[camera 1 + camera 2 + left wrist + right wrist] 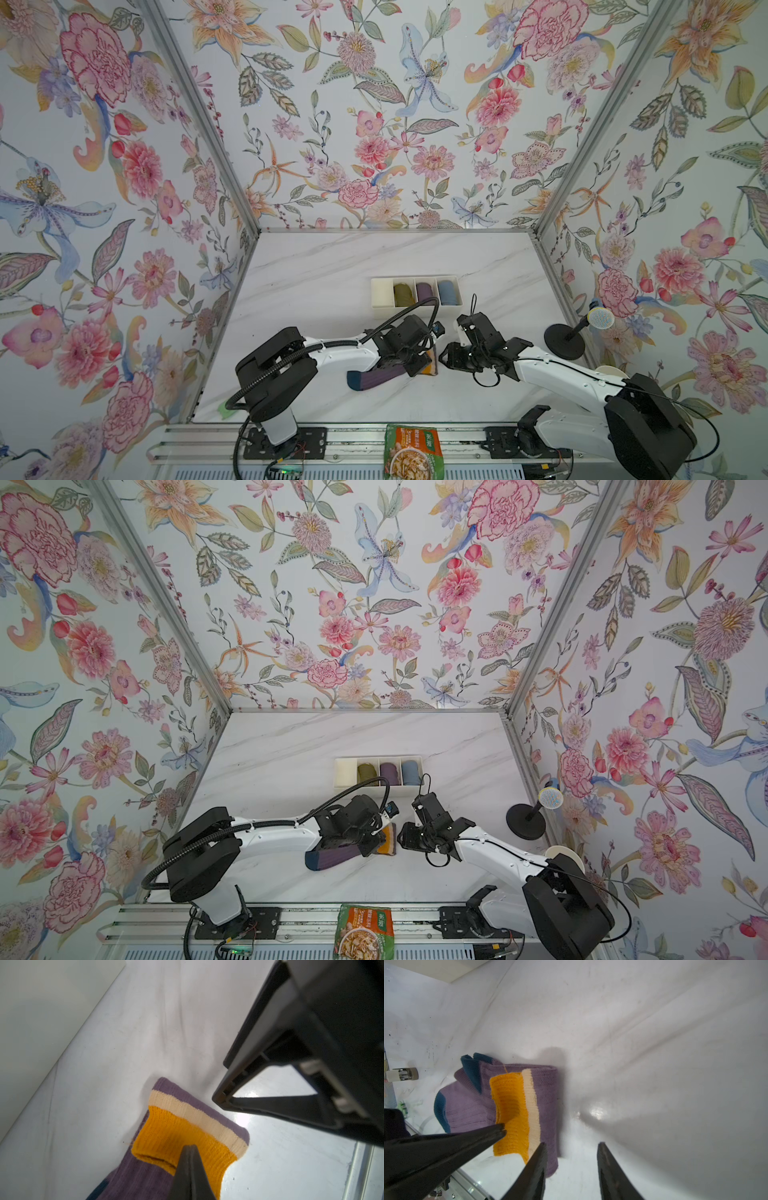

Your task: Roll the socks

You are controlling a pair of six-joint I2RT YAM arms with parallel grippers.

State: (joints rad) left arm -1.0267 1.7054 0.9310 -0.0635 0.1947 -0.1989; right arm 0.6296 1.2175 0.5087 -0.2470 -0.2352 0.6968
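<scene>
**While left fingers [190, 1167] press the cuff [166, 1136], right fingers [538, 1167] stand spread**

On the desk [316, 266], the socks [376, 379] [332, 856] slant across the lower middle of both top views: navy toe lower left, folded cuff end toward the right arm. Left fingers, pressed together, touch it; the right, empty, sit just beside the fold. Print on the food packet [413, 451] is too small to read.
</scene>
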